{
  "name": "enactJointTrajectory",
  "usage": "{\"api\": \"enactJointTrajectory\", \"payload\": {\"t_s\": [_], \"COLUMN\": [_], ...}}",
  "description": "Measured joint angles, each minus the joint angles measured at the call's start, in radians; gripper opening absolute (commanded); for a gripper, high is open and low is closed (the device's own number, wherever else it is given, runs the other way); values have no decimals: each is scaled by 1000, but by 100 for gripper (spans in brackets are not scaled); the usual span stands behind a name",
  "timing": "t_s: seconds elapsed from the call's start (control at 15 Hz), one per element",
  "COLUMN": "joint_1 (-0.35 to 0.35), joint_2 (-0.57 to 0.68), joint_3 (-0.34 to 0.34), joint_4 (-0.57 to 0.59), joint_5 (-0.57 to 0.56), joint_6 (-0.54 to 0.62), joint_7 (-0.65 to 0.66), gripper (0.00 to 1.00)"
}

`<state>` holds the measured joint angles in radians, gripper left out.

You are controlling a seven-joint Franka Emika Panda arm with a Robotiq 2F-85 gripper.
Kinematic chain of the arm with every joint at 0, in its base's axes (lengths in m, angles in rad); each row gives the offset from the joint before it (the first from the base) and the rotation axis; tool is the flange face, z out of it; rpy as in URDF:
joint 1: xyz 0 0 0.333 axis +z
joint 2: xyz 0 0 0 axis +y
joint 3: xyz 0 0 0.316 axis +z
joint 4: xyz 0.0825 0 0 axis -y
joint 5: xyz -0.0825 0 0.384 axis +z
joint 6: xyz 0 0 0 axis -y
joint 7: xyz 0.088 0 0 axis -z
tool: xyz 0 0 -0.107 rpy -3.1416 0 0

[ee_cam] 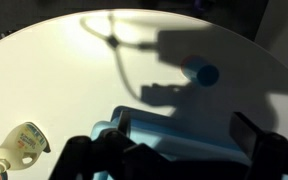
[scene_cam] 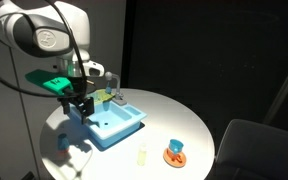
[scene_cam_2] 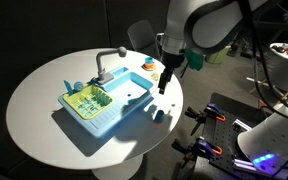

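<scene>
A blue toy sink stands on the round white table. It has a grey faucet and a yellow-green rack with blue and green pieces at one end. My gripper hangs open just above the sink's other end, holding nothing. In the wrist view the gripper shows two dark fingers spread wide over the sink's blue rim. The arm's shadow covers much of the table beyond.
An orange and blue toy and a small pale bottle stand near the table's front edge. A small blue piece lies in the shadow. A white and orange item sits at lower left. A dark chair stands beside the table.
</scene>
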<state>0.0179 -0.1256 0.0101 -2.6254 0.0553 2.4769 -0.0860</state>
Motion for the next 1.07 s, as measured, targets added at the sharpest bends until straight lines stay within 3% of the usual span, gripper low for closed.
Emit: {"api": "enactJointTrajectory", "payload": {"t_s": [0.4, 1.07], "joint_1": [9, 42], "joint_2": [79, 95], "joint_3": [17, 47], "joint_4": [-76, -92], "joint_5": [-67, -95], "joint_6": [142, 162], "joint_7": [0, 0], "gripper": [100, 100]}}
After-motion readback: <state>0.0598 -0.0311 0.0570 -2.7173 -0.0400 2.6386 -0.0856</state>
